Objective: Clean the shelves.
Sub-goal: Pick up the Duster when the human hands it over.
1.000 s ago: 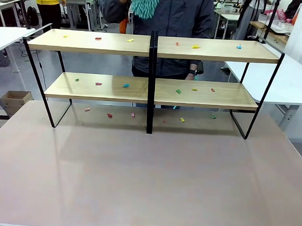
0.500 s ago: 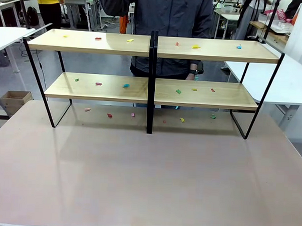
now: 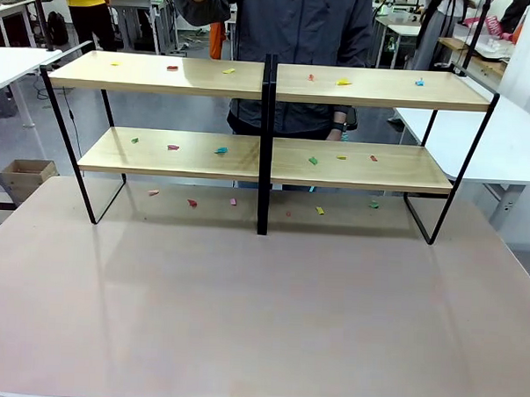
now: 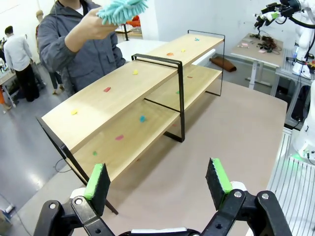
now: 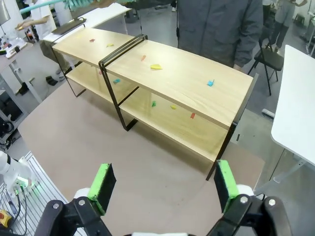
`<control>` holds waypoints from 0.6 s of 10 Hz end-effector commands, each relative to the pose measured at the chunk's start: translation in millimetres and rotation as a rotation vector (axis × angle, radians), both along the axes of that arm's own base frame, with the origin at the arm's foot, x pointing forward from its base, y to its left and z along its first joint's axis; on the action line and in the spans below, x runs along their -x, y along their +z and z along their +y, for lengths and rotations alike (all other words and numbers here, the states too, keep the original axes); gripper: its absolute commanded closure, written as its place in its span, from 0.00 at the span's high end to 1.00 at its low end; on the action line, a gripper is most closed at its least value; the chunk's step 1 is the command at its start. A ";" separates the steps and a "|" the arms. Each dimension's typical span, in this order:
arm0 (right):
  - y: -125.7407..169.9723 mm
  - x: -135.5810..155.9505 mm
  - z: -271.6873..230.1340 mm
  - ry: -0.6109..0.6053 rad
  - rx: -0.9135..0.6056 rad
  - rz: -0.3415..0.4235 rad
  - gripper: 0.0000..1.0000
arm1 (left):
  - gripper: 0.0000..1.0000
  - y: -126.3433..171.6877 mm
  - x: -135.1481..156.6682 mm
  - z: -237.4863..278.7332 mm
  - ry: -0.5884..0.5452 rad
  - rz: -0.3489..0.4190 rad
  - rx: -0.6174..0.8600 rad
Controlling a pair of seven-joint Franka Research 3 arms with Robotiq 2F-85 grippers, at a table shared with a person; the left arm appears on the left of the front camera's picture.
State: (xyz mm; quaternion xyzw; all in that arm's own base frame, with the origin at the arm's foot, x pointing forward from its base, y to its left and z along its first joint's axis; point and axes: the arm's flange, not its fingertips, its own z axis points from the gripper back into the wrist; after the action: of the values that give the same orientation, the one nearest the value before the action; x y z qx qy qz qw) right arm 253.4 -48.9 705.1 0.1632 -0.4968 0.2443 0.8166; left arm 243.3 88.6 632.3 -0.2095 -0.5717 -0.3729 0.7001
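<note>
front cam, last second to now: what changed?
The person raised the teal duster from in front of the chest to above the shoulder; their hand holds it up behind the shelves. The shelves and coloured scraps stayed put.

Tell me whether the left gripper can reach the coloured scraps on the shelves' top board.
Probably yes. The left gripper, open, hangs over the table before the shelves, nothing between it and the scraps; the person's hand holds a duster well above them.
</note>
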 end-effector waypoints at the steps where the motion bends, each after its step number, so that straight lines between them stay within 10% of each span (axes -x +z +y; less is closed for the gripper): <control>1: 2.0 0.5 2.8 0.006 0.001 -0.007 1.00 | 1.00 0.5 2.1 -0.4 -0.012 -0.010 -0.006; 6: 2.0 0.5 2.8 0.006 0.001 -0.007 1.00 | 1.00 0.5 2.1 -0.4 -0.012 -0.010 -0.006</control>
State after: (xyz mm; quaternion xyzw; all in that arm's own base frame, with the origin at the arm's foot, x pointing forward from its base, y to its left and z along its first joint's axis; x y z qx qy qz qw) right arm 252.9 -47.1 705.8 0.1618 -0.4969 0.2461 0.8163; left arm 243.0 88.8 632.5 -0.2095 -0.5720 -0.3732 0.6997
